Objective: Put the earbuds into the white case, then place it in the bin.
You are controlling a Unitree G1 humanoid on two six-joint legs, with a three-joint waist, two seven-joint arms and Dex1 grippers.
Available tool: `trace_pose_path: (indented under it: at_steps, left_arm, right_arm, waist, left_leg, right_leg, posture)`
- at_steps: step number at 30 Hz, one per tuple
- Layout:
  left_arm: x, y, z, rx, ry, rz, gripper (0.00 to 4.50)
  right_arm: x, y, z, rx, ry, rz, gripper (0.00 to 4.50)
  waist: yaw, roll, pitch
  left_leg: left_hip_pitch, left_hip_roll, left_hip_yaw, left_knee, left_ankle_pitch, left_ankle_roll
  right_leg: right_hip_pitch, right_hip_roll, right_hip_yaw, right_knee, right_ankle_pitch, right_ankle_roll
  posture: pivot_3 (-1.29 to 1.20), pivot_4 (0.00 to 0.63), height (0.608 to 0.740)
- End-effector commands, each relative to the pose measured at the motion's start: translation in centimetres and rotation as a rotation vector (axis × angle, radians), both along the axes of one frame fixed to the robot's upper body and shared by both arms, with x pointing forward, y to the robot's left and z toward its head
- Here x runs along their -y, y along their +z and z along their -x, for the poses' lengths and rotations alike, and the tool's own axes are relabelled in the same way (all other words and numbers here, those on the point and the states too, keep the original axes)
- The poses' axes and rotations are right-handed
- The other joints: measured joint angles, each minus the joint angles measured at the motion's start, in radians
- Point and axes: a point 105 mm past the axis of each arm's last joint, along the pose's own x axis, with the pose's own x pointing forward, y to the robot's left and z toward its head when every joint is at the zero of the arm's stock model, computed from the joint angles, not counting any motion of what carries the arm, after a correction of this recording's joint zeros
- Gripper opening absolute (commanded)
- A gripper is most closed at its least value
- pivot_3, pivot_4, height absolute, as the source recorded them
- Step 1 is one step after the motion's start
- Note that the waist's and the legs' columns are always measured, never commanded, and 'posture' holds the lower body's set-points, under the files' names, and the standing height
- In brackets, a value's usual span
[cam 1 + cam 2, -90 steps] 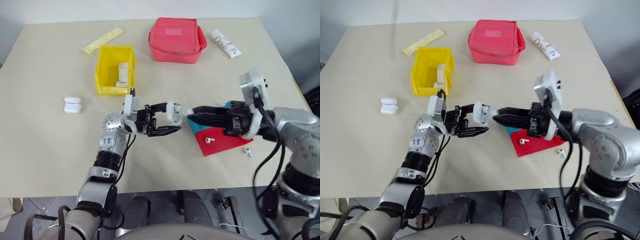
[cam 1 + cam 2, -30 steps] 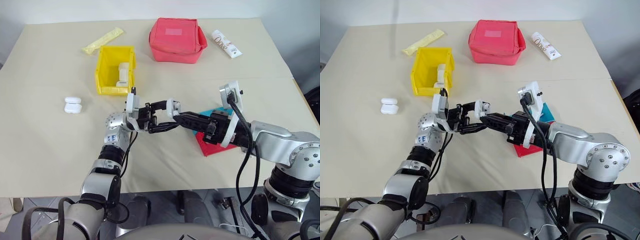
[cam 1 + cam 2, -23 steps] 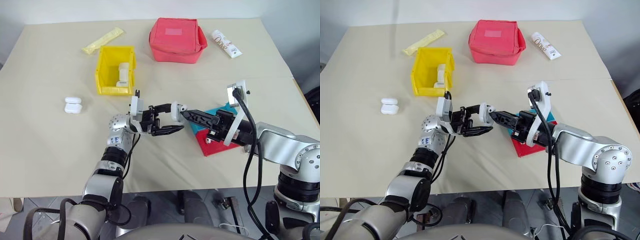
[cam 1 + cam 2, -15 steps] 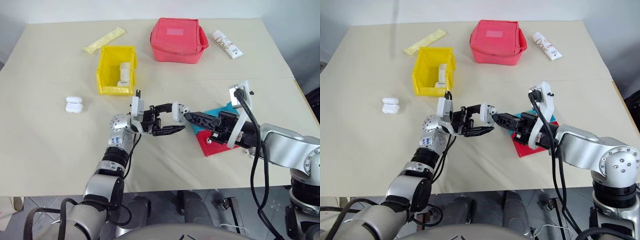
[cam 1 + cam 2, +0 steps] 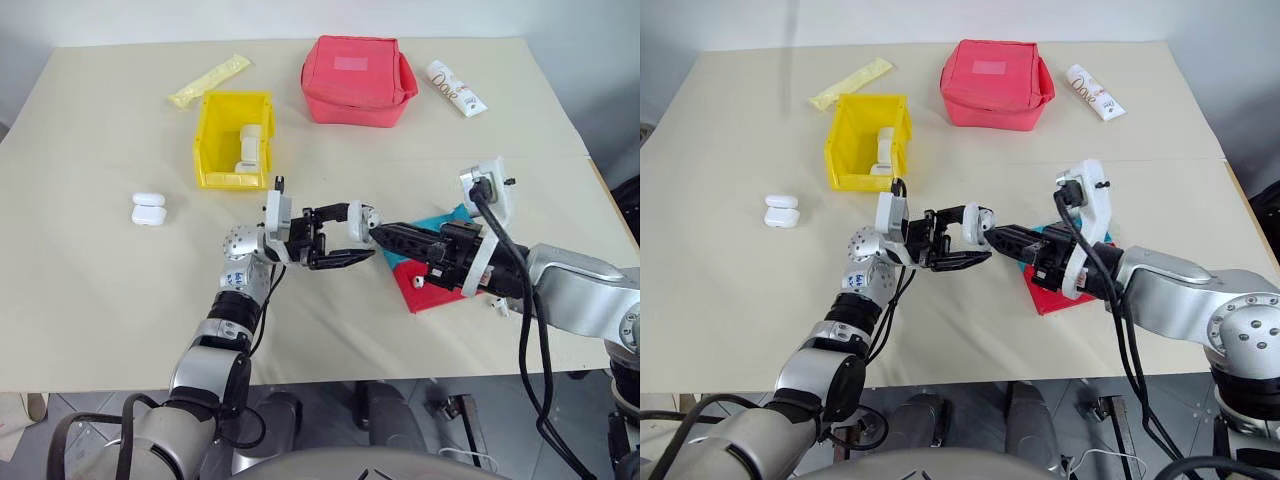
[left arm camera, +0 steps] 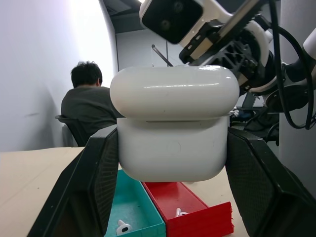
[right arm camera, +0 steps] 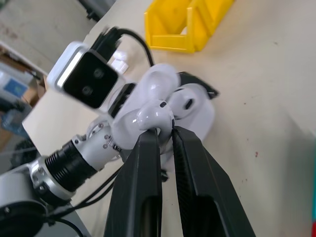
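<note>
Beige tabletop fills the head views. Far side: yellow bin w/ white stuff inside, a red pouch, a yellow packet and a tube. One spare case sits well left of the arms. In the middle, the left gripper is clamped on the case, held up off the tabletop. The right gripper comes in from the right, its tip right at the case. Under the right arm lie a teal tray and a red tray, side by side.

Left wrist view: the case sits tight btwn the two black fingers. From this side the lid looks down or nearly so. Below are the teal tray and red tray, each w/ an earbud in it. A person sits far back, turned away.

Right wrist view: the right gripper is pinched on one earbud, at the open case. One earbud looks already seated inside. The bin is up behind.

Step now, I think: putting the 2nd earbud in. Next: line the stem up w/ the empty slot, push in softly, let go, shut the lid, then carry the case to the bin.
</note>
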Motion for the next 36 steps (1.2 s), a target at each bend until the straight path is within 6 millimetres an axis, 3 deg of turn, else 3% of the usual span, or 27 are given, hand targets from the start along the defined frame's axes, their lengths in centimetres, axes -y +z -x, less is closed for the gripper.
trace_pose_path:
  at_steps: [1,22,36]
  left_arm:
    - [0.2,3.0,0.6,0.103,-0.064,0.088,2.79]
    - [-0.3,3.8,0.7,0.049,-0.125,0.097,2.79]
    - [-0.3,3.8,0.6,0.054,-0.124,0.091,2.79]
  right_arm:
    - [-0.8,-2.1,0.7,-0.02,0.053,0.095,0.45]
    - [-1.3,-3.8,1.7,0.197,0.154,0.322,0.45]
    - [-1.4,-4.1,1.6,0.246,0.172,0.356,0.45]
  waist:
    - [0.0,0.0,0.0]
    - [0.008,0.0,0.0]
    - [0.019,0.0,0.0]
  left_leg:
    - [0.0,0.0,0.0,0.0,0.0,0.0]
    - [0.0,0.0,0.0,0.0,0.0,0.0]
    - [0.0,0.0,0.0,0.0,0.0,0.0]
  right_leg:
    - [0.0,0.0,0.0,0.0,0.0,0.0]
    - [0.0,0.0,0.0,0.0,0.0,0.0]
    - [0.0,0.0,0.0,0.0,0.0,0.0]
  posture:
    - [0.0,0.15,0.74]
    - [0.0,0.15,0.74]
    - [0.0,0.15,0.74]
